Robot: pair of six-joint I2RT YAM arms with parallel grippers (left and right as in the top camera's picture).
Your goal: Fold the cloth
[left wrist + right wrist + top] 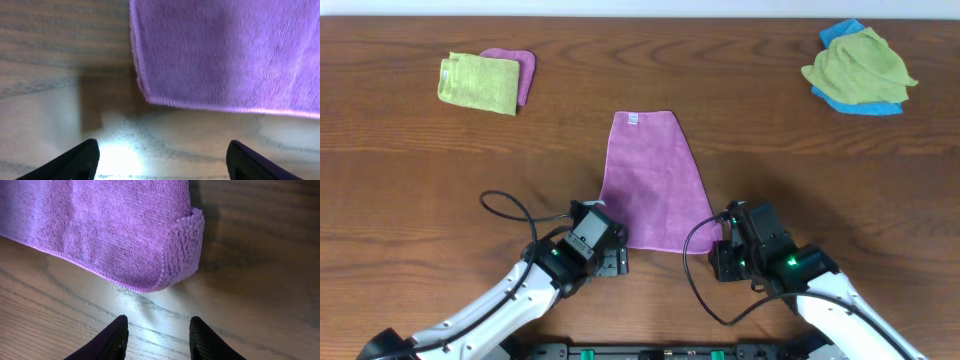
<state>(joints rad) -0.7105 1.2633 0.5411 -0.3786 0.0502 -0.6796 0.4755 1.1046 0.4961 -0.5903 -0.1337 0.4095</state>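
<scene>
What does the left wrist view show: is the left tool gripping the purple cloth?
No, the left tool is open with nothing between its jaws, and the cloth lies ahead of it, untouched.

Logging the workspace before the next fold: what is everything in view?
lilac cloth: one, lilac, flat, centre
pink-purple cloth: one, pink-purple, far left, mostly covered
folded green cloth: one, lime-green, on top of it
blue cloth: one, blue, far right, mostly covered
crumpled green cloth: one, lime-green, on top of it
table: one, brown wood
left gripper: one, black, open, by the lilac cloth's near-left corner
right gripper: one, black, open, by its near-right corner
</scene>
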